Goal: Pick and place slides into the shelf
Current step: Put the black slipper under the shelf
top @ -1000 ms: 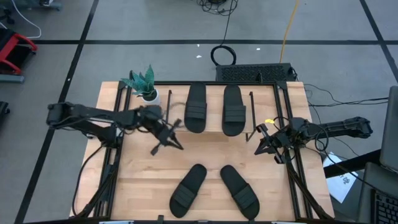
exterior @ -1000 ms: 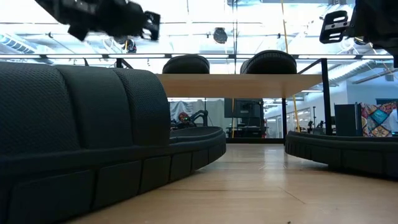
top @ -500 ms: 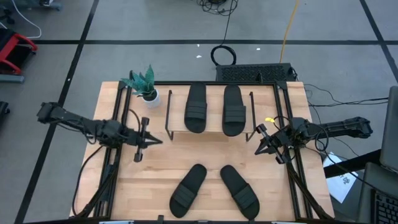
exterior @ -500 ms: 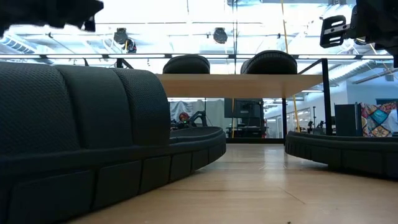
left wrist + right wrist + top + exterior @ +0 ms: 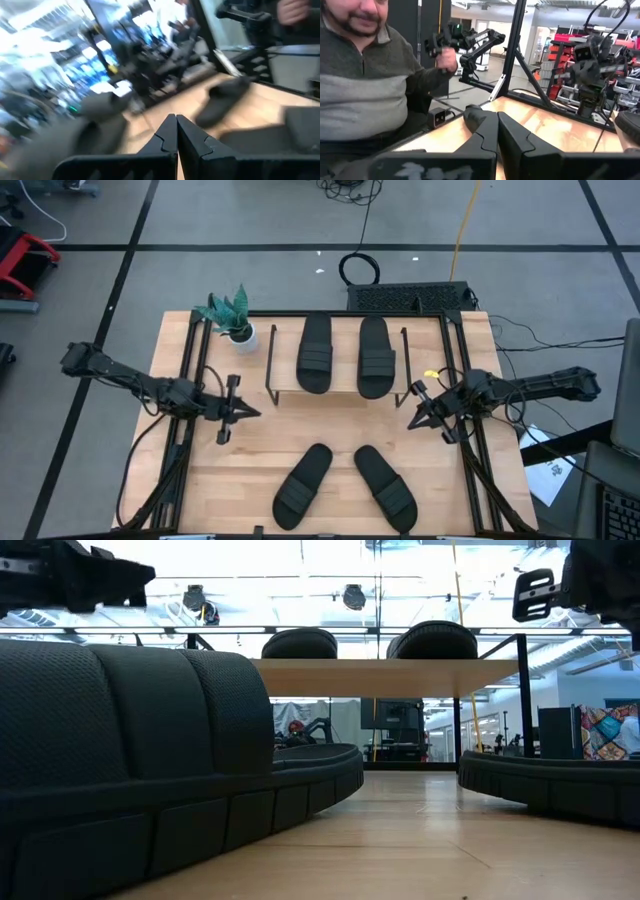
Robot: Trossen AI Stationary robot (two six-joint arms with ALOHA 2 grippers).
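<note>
Two slides (image 5: 338, 356) sit on the shelf (image 5: 340, 394); two more (image 5: 345, 485) lie near. Left gripper (image 5: 243, 412) and right gripper (image 5: 415, 418) both pinched shut, empty. Next: open, descend on a near slide.

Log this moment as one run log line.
left gripper: shut, empty, left of shelf | right gripper: shut, empty | slides: two on shelf, two on table

High view straight down on the table (image 5: 250, 450), low view level across it, both sharing the shelf (image 5: 340, 394).
</note>
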